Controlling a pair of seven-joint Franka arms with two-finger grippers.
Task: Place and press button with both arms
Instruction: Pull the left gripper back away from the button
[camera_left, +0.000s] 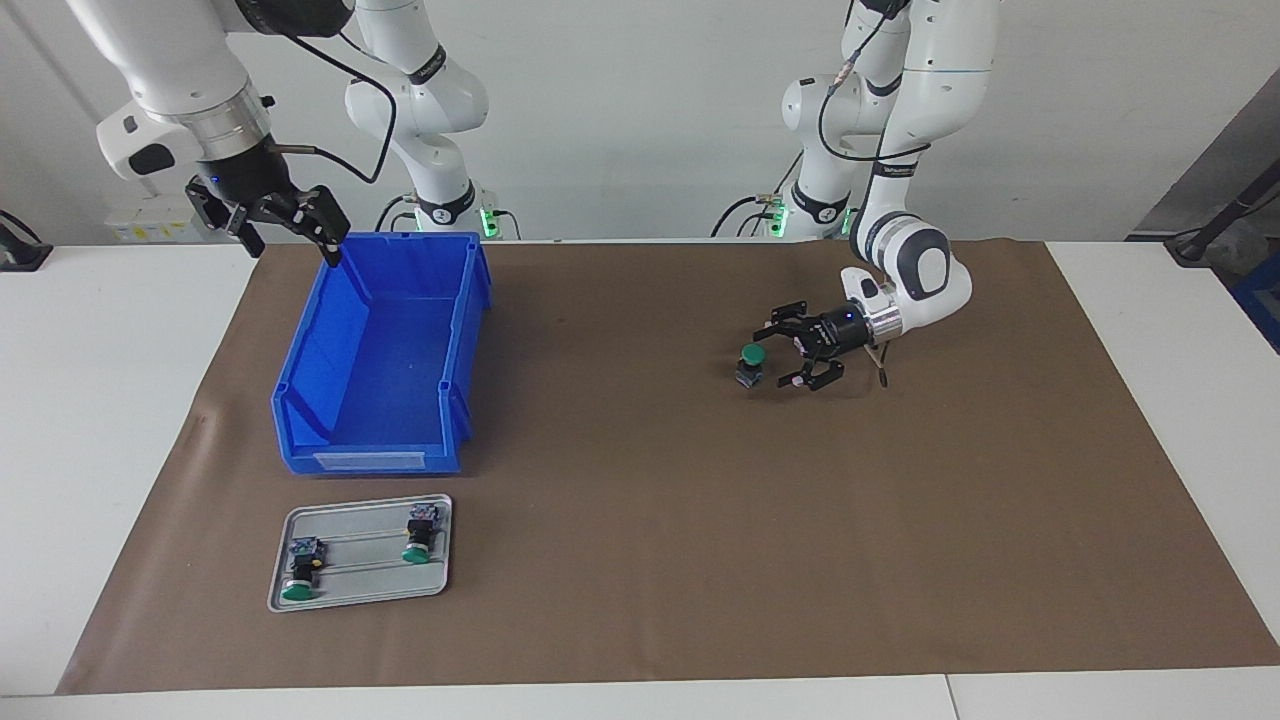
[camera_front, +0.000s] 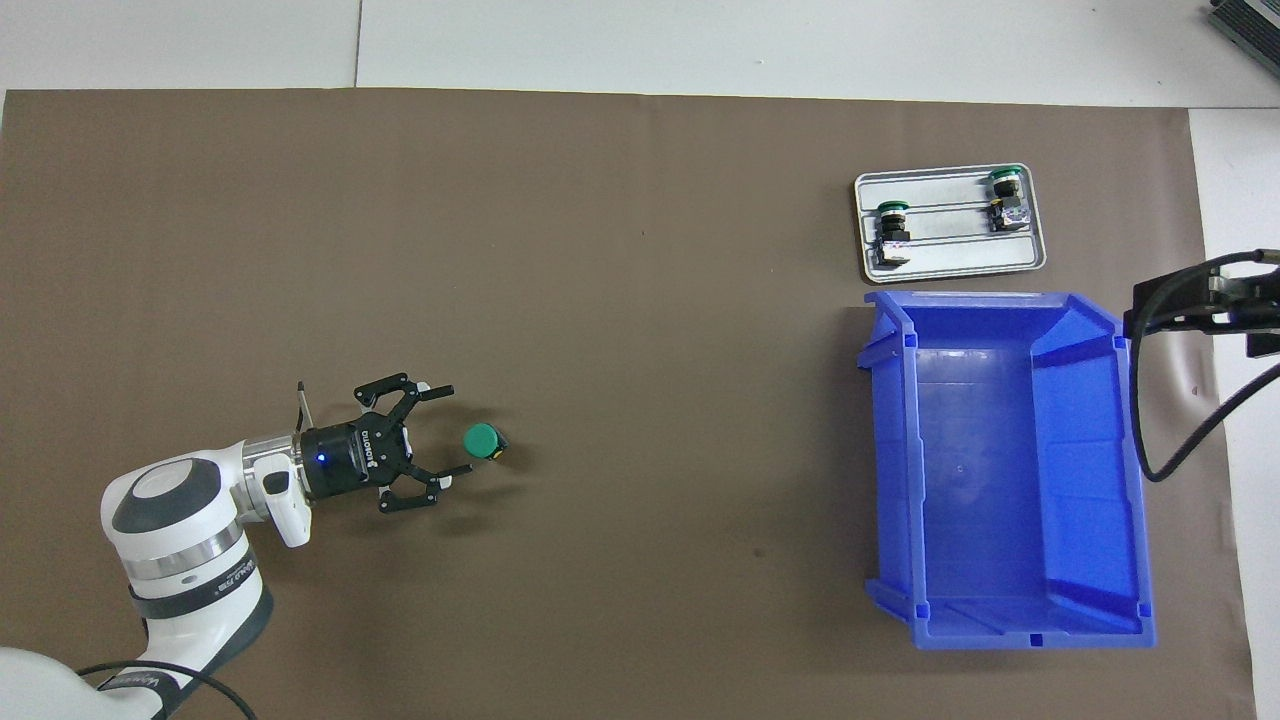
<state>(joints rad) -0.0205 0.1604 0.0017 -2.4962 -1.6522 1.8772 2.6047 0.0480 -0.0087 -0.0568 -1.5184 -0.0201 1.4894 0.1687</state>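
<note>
One green-capped button (camera_left: 751, 365) (camera_front: 482, 440) stands upright on the brown mat toward the left arm's end of the table. My left gripper (camera_left: 776, 358) (camera_front: 455, 430) lies low and level beside it, open, with its fingertips just short of the button's sides and not gripping it. My right gripper (camera_left: 295, 245) (camera_front: 1160, 305) hangs open and empty in the air over the blue bin's corner at the right arm's end. Two more buttons (camera_left: 415, 535) (camera_left: 300, 570) lie on their sides on a small grey tray (camera_left: 365, 580) (camera_front: 960, 260).
An empty blue bin (camera_left: 380, 460) (camera_front: 890, 450) stands on the mat toward the right arm's end, with the tray just past it, farther from the robots. The brown mat (camera_left: 640, 520) covers most of the white table.
</note>
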